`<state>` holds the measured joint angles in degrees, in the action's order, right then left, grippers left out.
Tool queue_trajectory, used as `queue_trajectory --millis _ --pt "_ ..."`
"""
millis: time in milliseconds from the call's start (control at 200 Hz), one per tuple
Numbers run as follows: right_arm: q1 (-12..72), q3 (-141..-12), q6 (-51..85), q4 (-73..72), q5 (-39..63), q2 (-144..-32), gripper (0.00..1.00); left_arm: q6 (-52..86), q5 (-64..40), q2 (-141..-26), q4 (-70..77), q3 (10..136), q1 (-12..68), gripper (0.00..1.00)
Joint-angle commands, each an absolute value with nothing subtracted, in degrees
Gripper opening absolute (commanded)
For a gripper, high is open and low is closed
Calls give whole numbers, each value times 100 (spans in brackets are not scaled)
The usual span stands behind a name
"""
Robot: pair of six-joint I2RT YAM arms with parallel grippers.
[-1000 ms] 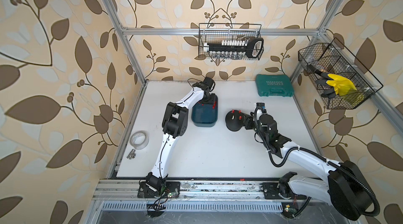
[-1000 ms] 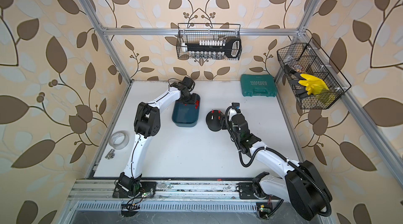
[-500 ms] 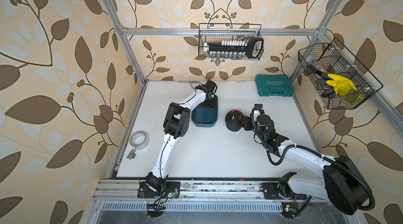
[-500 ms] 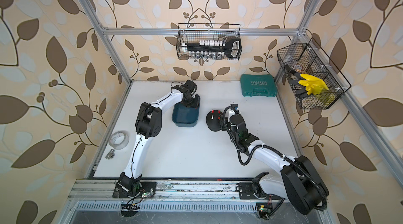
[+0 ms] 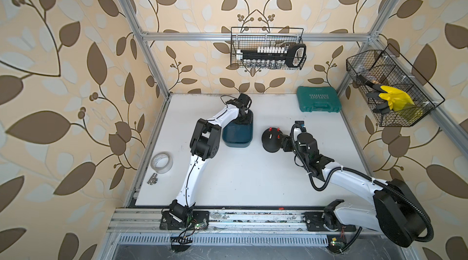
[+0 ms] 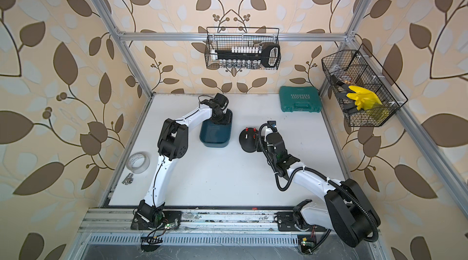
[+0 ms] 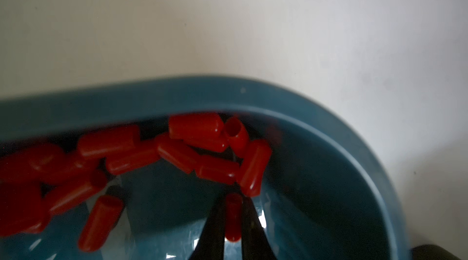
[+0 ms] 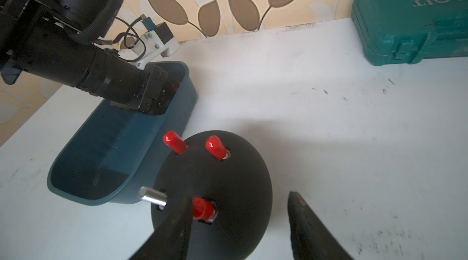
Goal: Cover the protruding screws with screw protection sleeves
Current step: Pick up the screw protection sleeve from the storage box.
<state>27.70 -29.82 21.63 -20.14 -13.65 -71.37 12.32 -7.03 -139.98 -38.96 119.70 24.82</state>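
A black dome base (image 5: 272,144) (image 8: 228,182) stands mid-table. Three of its protruding screws wear red sleeves (image 8: 174,142) (image 8: 215,147) (image 8: 202,209); one screw (image 8: 153,196) (image 5: 270,136) is bare silver. My right gripper (image 8: 240,195) (image 5: 284,142) is open: one finger (image 8: 174,223) lies over the dome by the nearest sleeve, the other (image 8: 304,220) stands off its edge. Several loose screw protection sleeves (image 7: 197,132) lie in the blue bin (image 7: 177,96) (image 5: 238,137). Inside the bin, my left gripper (image 7: 234,203) (image 5: 244,119) is shut on one red sleeve (image 7: 233,220).
A green tool case (image 5: 317,103) lies at the back right. A tape roll (image 5: 162,161) and a small silver fitting (image 5: 152,179) sit near the table's left edge. Wire baskets hang on the back wall (image 5: 267,52) and the right wall (image 5: 390,89).
My left gripper has dipped into the far end of the bin and its jaws have closed on a red sleeve. The right arm has barely shifted beside the dome.
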Motion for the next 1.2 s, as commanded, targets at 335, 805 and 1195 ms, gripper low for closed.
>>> queue_trajectory --millis 335,805,1195 --pt "2802 -3338 2208 -1819 -1220 -7235 61 1123 -554 -12712 -3403 10758 2523 10" --pt "2763 -4722 2455 -573 1747 -7289 60 1650 -1615 -10664 -2765 9187 2426 9" --pt "2761 -4996 3261 -1180 3815 -7075 58 2775 -3746 -8485 -467 7383 2399 14"
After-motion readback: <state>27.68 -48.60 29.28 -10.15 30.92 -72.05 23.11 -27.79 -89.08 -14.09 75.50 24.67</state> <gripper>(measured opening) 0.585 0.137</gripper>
